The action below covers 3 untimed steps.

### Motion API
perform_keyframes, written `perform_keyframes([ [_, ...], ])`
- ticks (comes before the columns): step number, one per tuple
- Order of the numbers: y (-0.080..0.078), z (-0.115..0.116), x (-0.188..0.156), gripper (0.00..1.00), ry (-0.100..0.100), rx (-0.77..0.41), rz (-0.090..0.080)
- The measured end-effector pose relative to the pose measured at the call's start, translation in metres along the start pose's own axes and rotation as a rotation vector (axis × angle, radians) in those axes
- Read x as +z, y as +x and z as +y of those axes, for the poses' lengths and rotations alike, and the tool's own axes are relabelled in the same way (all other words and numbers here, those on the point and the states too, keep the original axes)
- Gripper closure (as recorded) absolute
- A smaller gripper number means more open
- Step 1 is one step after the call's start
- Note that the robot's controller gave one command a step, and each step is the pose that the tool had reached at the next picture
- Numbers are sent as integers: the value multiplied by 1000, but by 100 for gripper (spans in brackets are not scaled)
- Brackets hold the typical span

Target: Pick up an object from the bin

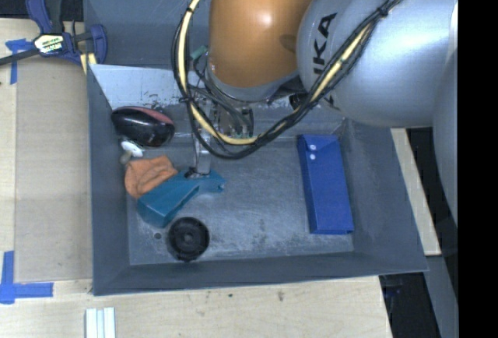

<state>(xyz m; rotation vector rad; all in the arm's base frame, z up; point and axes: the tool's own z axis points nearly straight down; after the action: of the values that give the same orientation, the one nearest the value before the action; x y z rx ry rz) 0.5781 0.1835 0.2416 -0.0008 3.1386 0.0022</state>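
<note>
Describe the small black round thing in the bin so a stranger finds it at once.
Start at the grey bin and go to the lower left corner of its floor. There, just below the teal wedge, lies the black disc. It is the only flat, round thing; the other dark thing, the black oval, lies further up.

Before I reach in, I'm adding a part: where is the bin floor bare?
Bare floor lies between the teal wedge and the blue box, down to the near wall. The left end is crowded: black mouse, orange lump, black disc, gripper at the wedge.
</note>
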Motion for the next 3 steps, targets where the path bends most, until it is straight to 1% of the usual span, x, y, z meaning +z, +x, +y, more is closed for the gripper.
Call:
perform_keyframes([
  [1,6,0,47,0,-1,-63,-5],
  [2,22,3,103,0,0,-54,-1],
  [3,6,9,144,100,0,-97,2],
])
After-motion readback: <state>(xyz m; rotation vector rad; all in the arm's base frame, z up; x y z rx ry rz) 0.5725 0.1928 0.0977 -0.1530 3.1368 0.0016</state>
